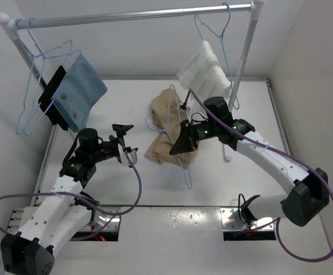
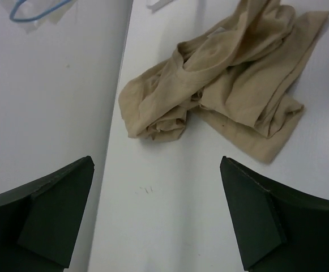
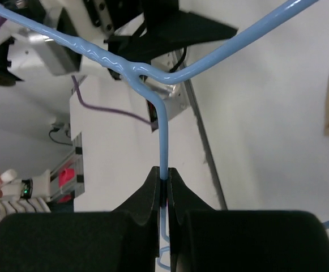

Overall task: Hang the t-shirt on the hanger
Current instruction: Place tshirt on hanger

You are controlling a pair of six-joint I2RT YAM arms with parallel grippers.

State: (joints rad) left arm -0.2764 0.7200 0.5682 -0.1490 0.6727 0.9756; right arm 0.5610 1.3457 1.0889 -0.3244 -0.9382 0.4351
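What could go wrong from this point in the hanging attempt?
1. The right jaws pinch the hanger by one thin wire near its neck; it could swivel or slip once cloth pulls on it.
2. The t-shirt lies bunched in folds; the open left jaws might catch several layers, so the hanger may not thread through.
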